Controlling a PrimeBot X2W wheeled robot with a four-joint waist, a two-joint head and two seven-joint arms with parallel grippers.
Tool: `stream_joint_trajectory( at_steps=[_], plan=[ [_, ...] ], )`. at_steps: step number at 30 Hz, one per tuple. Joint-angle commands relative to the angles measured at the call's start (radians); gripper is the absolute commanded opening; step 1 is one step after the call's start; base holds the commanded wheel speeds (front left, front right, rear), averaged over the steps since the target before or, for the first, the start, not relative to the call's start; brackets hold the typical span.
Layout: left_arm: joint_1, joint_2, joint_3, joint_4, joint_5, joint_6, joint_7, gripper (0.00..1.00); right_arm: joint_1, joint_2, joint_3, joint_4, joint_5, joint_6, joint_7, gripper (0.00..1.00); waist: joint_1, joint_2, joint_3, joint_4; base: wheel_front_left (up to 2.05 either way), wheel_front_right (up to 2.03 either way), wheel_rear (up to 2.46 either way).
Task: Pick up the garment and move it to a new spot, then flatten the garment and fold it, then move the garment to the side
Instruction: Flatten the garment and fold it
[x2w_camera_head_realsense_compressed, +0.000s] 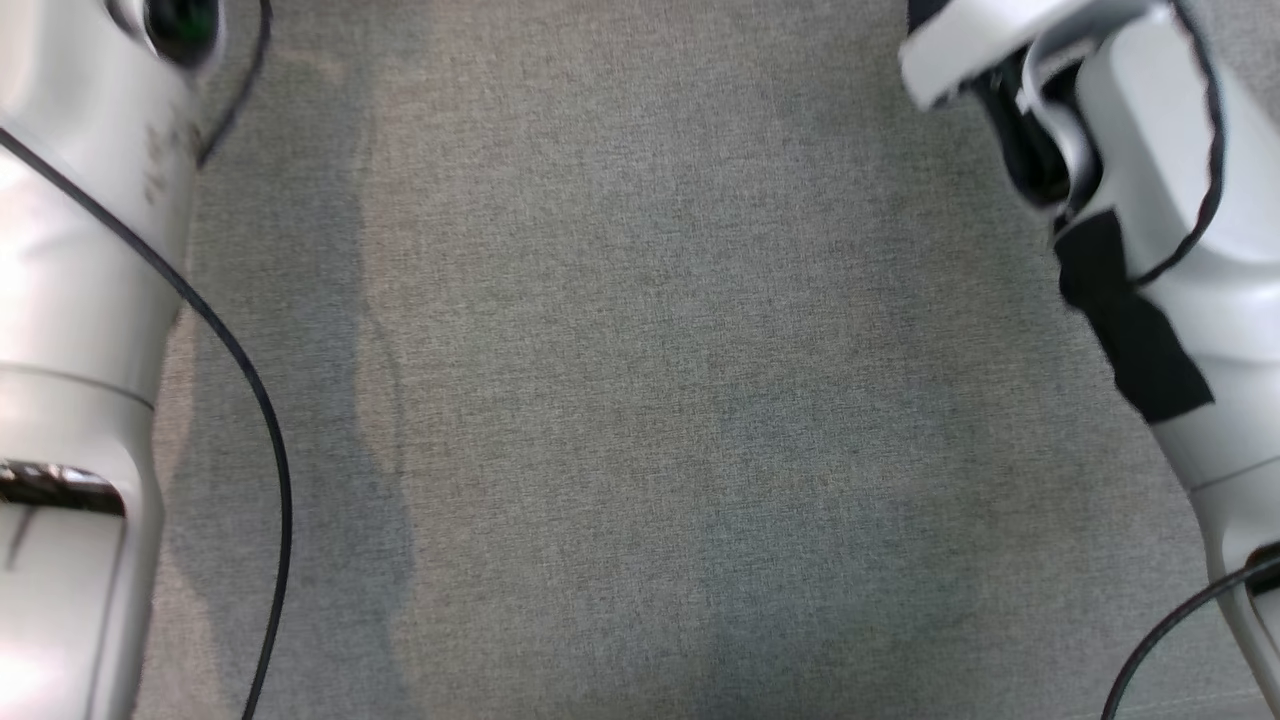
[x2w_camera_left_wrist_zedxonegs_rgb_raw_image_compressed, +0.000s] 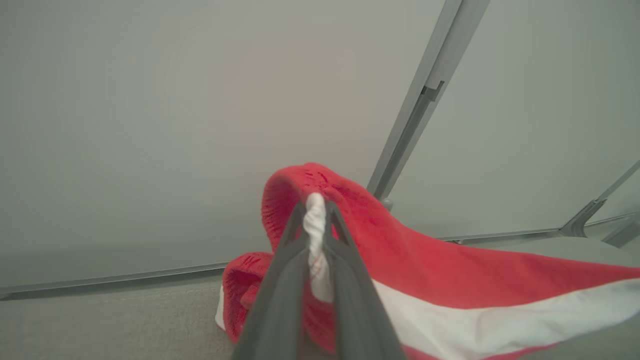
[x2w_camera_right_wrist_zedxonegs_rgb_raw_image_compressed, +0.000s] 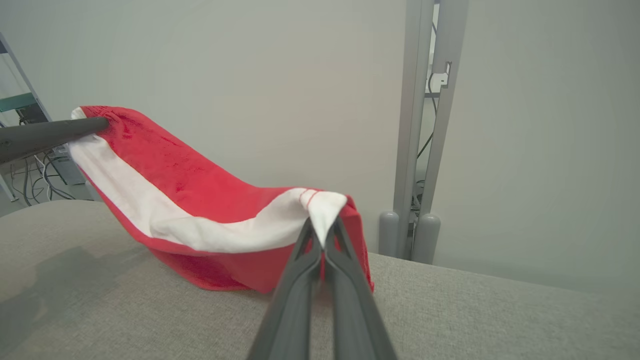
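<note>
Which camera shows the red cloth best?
The right wrist view: the cloth stretches from the left hand to the right hand, sagging to the table. The left wrist view has one bunched end. The head view gives table and arms.

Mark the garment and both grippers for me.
garment (x2w_camera_right_wrist_zedxonegs_rgb_raw_image_compressed: 200, 185): right wrist view, red band at mid-span.
left gripper (x2w_camera_left_wrist_zedxonegs_rgb_raw_image_compressed: 315, 209): left wrist view, between the fingertips pinching the white edge.
right gripper (x2w_camera_right_wrist_zedxonegs_rgb_raw_image_compressed: 324, 226): right wrist view, between the fingertips pinching the white corner.

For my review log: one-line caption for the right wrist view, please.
Right gripper and left gripper each pinch a corner of the red-and-white garment, which sags toward the grey table.
</note>
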Motion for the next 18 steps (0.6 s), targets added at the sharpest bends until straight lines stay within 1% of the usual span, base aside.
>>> stream_joint_trajectory(
  at_steps=[1,5,9,14,18],
  plan=[
    [0.030,0.002,-0.018,0.021,0.013,-0.004,-0.009,0.00,0.026,-0.017,0.012,0.002,0.017,-0.001,-0.006,0.00,-0.0001,0.0000,-0.019,0.009,0.00,0.00,0.00],
    [0.101,0.012,-0.071,0.076,0.034,-0.008,-0.014,0.00,0.099,-0.036,0.053,0.015,0.052,-0.001,-0.006,0.00,-0.0001,0.0000,-0.065,0.026,0.00,0.00,0.00],
    [0.171,0.019,-0.125,0.121,0.045,-0.010,0.019,0.00,0.156,-0.059,0.105,0.055,0.083,-0.001,-0.006,0.00,-0.0001,0.0000,-0.118,0.043,0.00,0.00,0.00],
    [0.251,0.047,-0.209,0.143,0.074,-0.009,0.054,0.00,0.199,-0.070,0.203,0.127,0.111,-0.001,-0.006,0.00,-0.0001,0.0000,-0.174,0.053,0.00,0.00,0.00],
    [0.313,0.059,-0.290,0.137,0.104,-0.009,0.066,0.00,0.222,-0.071,0.260,0.165,0.151,-0.001,-0.006,0.00,-0.0001,0.0000,-0.223,0.055,0.00,0.00,0.00]
  ],
)
